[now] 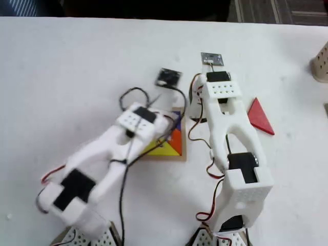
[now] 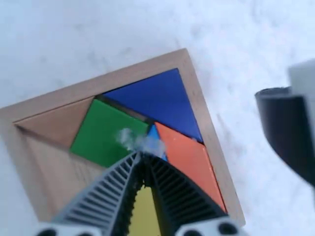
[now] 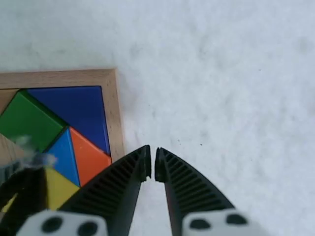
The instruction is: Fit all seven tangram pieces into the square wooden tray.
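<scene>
Left wrist view shows the left gripper point(image 2: 140, 156) clenched, empty, over the part-filled tray point(image 2: 197, 93). The right gripper point(image 3: 151, 160) is closed beside it. A red triangle point(image 1: 260, 119) waits at the tray's three o'clock; best to grip its edges squarely.

A white table point(image 1: 72, 66) spreads under the scene. A beige perforated block point(image 1: 321, 63) stands at its right edge

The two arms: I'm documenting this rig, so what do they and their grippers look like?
The left arm and right arm are white shells with black motor blocks and dotted panels, trailed by red and black cables. The left gripper and right gripper have dark ribbed, tapering fingers.
</scene>
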Robot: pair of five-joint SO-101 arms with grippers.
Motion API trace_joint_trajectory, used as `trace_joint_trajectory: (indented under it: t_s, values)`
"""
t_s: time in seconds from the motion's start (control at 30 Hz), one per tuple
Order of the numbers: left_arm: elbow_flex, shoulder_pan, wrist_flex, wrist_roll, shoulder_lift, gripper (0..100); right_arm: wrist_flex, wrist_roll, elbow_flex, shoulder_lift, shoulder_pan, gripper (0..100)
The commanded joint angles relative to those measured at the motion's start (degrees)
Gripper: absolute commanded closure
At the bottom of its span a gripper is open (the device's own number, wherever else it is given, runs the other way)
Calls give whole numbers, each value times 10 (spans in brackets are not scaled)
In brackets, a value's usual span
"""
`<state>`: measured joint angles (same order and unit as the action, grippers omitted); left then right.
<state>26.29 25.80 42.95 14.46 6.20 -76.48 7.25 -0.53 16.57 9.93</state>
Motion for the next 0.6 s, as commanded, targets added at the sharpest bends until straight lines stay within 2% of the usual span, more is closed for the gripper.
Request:
trace_joint_trajectory:
  t_s: [0.0, 0.17, 0.57]
  values:
    - [43, -58, -16, -8, -99, 976, -2, -7, -26, -7, 5, 976]
    - [50, -102, -11, -8, -47, 976, -2, -7, -26, -5, 5, 976]
    - [-77, -80, 28, -8, 109, 977, -2, -7, -26, -8, 2, 977]
